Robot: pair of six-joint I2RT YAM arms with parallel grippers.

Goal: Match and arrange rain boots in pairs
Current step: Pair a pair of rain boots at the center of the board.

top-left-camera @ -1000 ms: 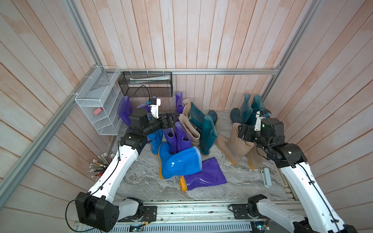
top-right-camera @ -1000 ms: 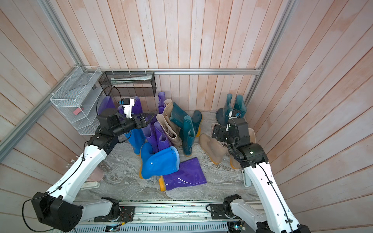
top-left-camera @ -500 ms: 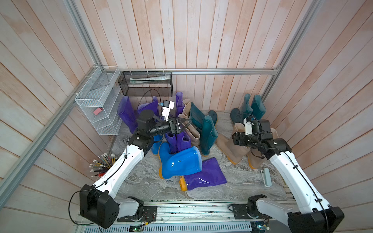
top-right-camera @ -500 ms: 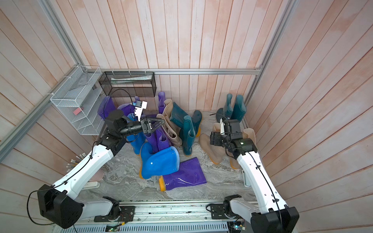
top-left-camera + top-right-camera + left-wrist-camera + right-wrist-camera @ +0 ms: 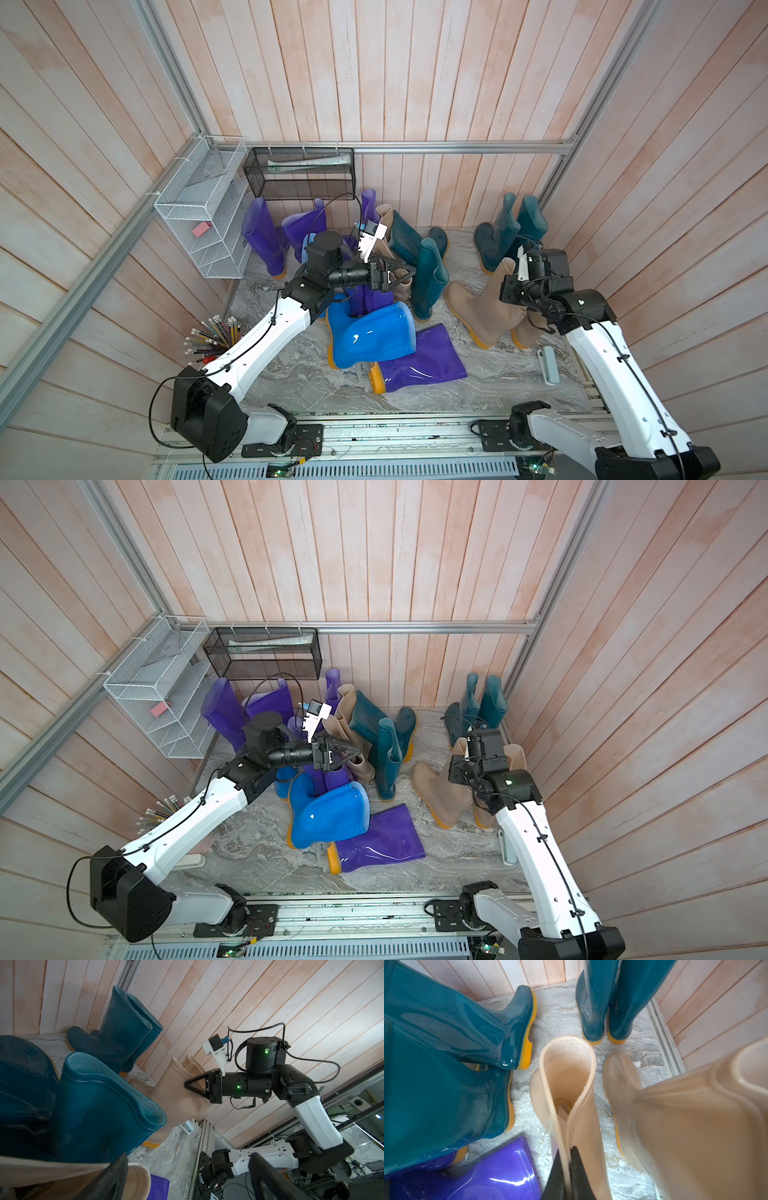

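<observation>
1. Right claw (image 5: 569, 1159): closed flat on the cuff wall of a beige rain boot (image 5: 571, 1068). The boot leans, sole down, directly below the claw
2. Its probable mate, a second beige boot (image 5: 685, 1118), leans just beside the claw. Beyond the claw a teal pair (image 5: 604, 1001) stands together, judged already matched
3. Left claw (image 5: 407, 273): jaws wide and gripping nothing, with the cuff of another beige boot (image 5: 133, 1176) just within its span
4. Step judged: grip made, brief shift under way. The next move calls for setting this boot flush against its mate without toppling either
</observation>
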